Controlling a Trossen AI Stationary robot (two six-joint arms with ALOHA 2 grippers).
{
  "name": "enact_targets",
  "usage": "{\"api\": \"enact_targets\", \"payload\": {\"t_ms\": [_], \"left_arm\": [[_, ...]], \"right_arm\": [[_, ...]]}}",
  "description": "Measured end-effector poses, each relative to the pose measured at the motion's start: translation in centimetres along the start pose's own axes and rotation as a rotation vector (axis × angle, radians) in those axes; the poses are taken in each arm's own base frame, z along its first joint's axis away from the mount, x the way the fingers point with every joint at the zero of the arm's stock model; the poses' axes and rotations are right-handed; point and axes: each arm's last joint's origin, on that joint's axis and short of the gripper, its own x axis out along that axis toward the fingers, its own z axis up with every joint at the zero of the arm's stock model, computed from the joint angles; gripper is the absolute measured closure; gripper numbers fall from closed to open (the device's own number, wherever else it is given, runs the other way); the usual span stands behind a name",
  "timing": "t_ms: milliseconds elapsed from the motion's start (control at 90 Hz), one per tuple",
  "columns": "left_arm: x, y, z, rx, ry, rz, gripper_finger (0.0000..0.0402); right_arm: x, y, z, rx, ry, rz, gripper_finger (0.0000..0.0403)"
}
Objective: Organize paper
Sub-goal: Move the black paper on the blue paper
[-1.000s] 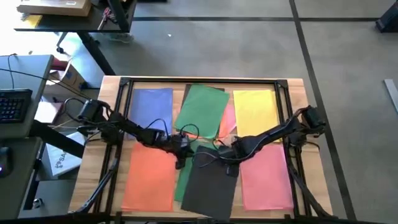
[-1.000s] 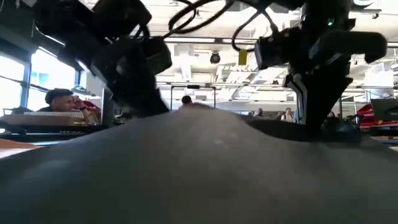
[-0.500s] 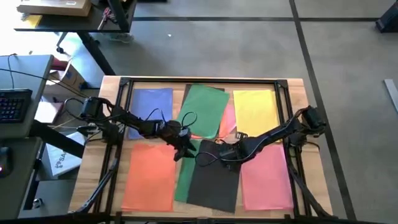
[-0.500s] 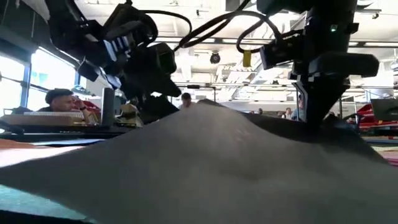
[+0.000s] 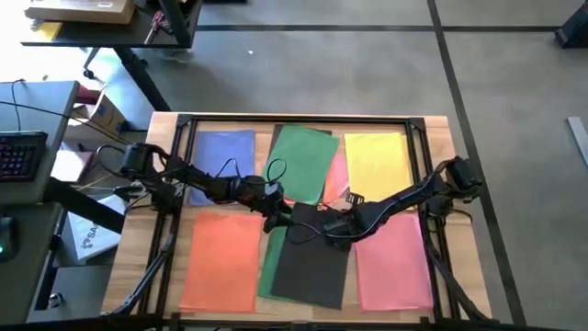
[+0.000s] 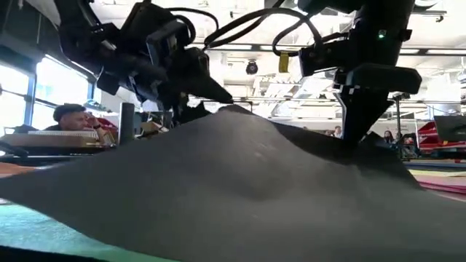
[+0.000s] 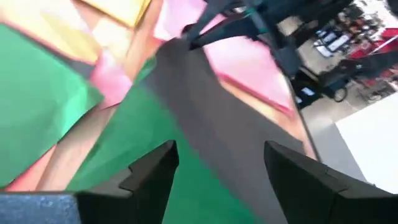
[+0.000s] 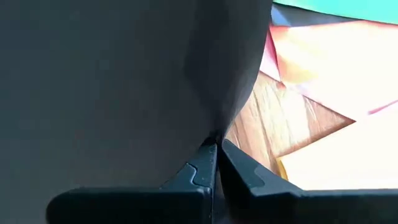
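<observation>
The right end effector (image 8: 216,149) pinches the grey sheet (image 5: 312,267) at its far edge; the left end effector (image 7: 214,165), fingers wide, hovers beside it over the desk (image 5: 441,138).

the bulging dark grey sheet (image 5: 312,262) (mid-table) blocks the gap between both arms.

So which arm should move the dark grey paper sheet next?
Right. The right gripper is already shut on the dark grey paper sheet at its far edge, while the left gripper is open beside it, holding nothing.
</observation>
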Motion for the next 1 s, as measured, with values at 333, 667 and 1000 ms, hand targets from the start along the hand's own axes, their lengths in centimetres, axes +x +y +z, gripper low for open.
{"api": "enact_targets", "payload": {"t_ms": [333, 667, 1000], "left_arm": [[1.1, 1.1, -1.3, 0.039, 0.026, 0.014, 0.0278], [1.3, 0.8, -1.9, 0.177, 0.046, 0.062, 0.0399], [1.7, -1.0, -2.9, 0.363, 0.016, 0.141, 0.0401]], "right_arm": [[0.0, 0.2, 0.3, 0.015, -0.027, 0.025, 0.0403], [-3.8, -1.0, 0.3, 0.017, -0.098, 0.175, 0.0311], [-4.7, -5.8, 1.2, 0.131, -0.231, 0.36, 0.0162]]}}
